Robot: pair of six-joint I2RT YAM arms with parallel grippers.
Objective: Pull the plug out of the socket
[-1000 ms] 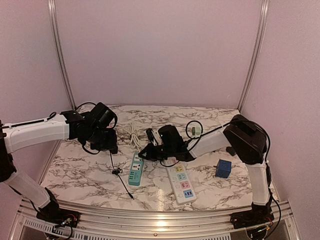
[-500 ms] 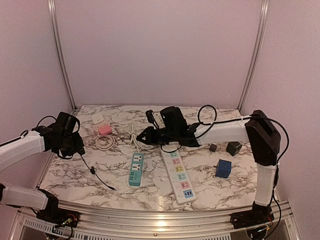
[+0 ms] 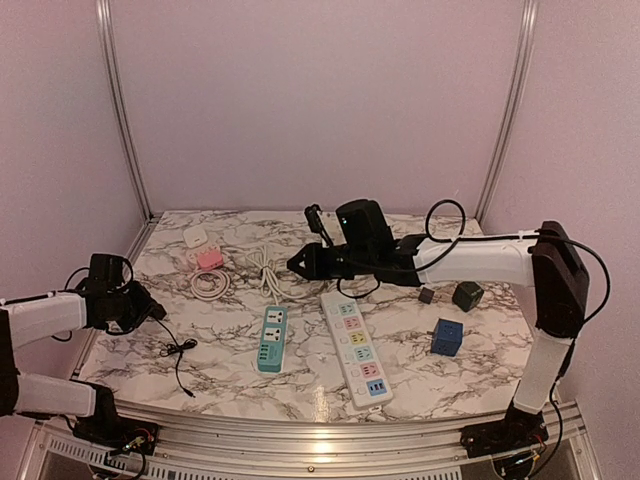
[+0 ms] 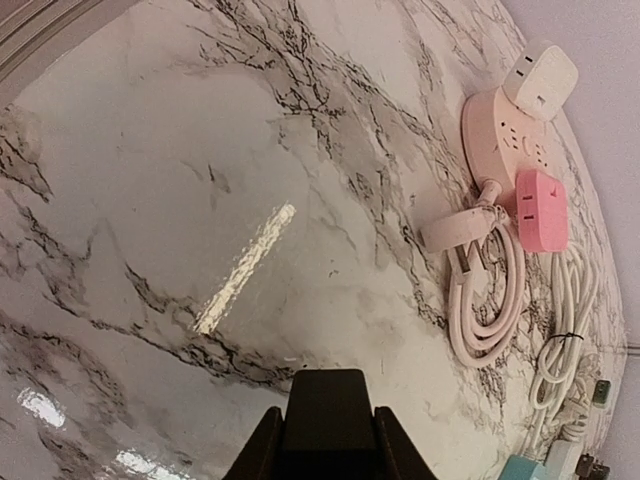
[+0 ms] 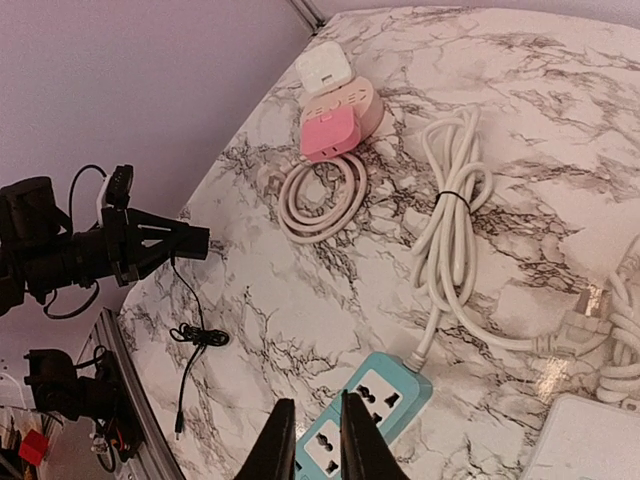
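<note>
The teal power strip [image 3: 270, 338] lies flat near the table's front; its sockets are empty in the right wrist view [image 5: 375, 405]. My left gripper [image 3: 150, 308] is at the far left, well apart from the strip, shut on a black plug [image 4: 328, 395]. The plug's thin black cable [image 3: 177, 352] hangs down to the marble; it also shows in the right wrist view [image 5: 195, 335]. My right gripper [image 3: 296, 266] hovers above and behind the strip. Its fingers [image 5: 281, 440] stand a narrow gap apart and hold nothing.
A white strip with coloured sockets [image 3: 357, 345] lies right of the teal one. A bundled white cord [image 3: 262, 268], a pink socket block with a coiled lead [image 3: 208, 260] and a white adapter [image 3: 195, 237] are behind. A blue cube [image 3: 447, 337] and dark adapters [image 3: 466, 295] sit right.
My left arm has drawn back to the far left with the black plug and cable, away from the teal strip. My right arm has lifted off the strip and moved back.
</note>
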